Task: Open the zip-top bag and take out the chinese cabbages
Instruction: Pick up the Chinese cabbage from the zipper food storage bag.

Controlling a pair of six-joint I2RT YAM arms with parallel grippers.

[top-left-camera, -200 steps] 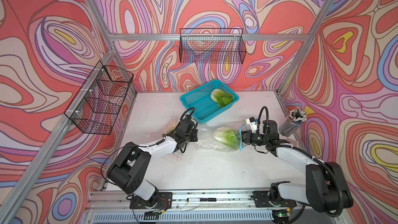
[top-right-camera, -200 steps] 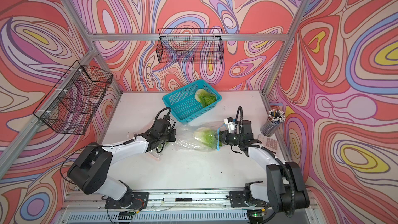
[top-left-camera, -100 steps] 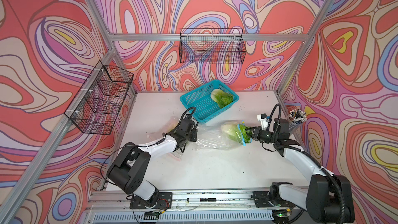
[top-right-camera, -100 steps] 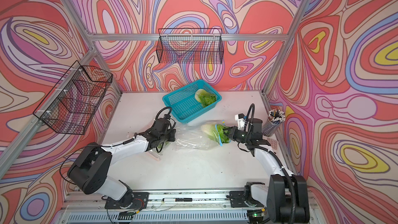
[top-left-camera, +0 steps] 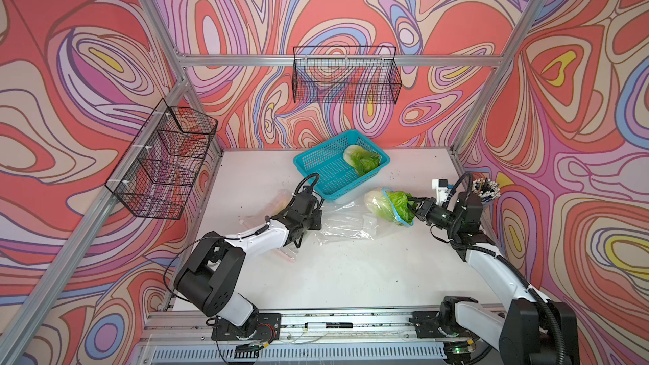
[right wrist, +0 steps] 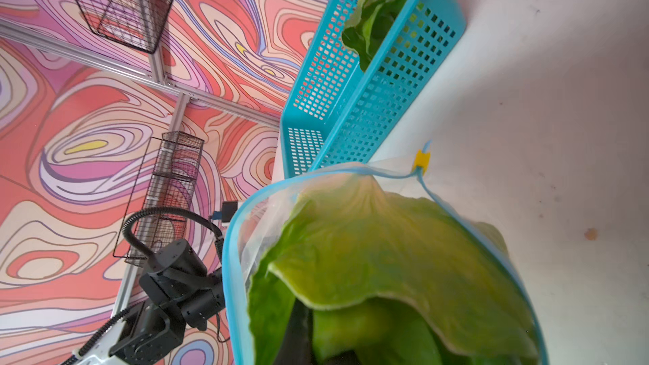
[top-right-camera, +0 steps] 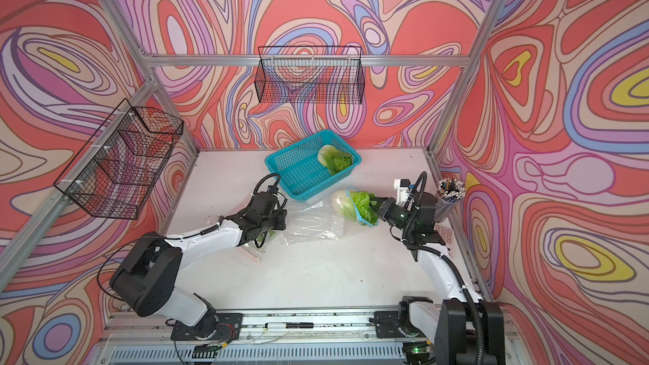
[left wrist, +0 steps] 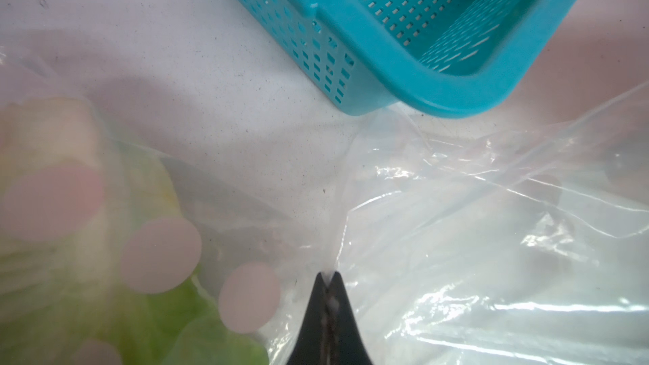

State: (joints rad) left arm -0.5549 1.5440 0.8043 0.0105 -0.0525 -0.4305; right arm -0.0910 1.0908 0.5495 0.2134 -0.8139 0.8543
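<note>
In both top views the left gripper [top-left-camera: 317,222] was pressed together on the closed end of the clear zip-top bag [top-left-camera: 346,224]. The right gripper [top-left-camera: 415,209] pinched the green leaves of a cabbage [top-left-camera: 379,201] lying half out of the bag mouth, just beside the teal basket [top-left-camera: 309,160]. A 2nd cabbage [top-left-camera: 361,160] lay in that basket. Open room was at the front of the bench [top-left-camera: 351,275]. The pen cup [top-left-camera: 486,189] and the side wall stood close behind the right arm, so a long pull that way could hit them.

In the left wrist view only a thin fold of film sat between the tips. It could slip out, and then the bag would follow the cabbage. A 3rd cabbage [left wrist: 52,177], blurred, lay behind dotted film nearby.

In the right wrist view the blue zip rim [right wrist: 230,247] hugged the cabbage. It could catch there, or the leaves could tear.
</note>
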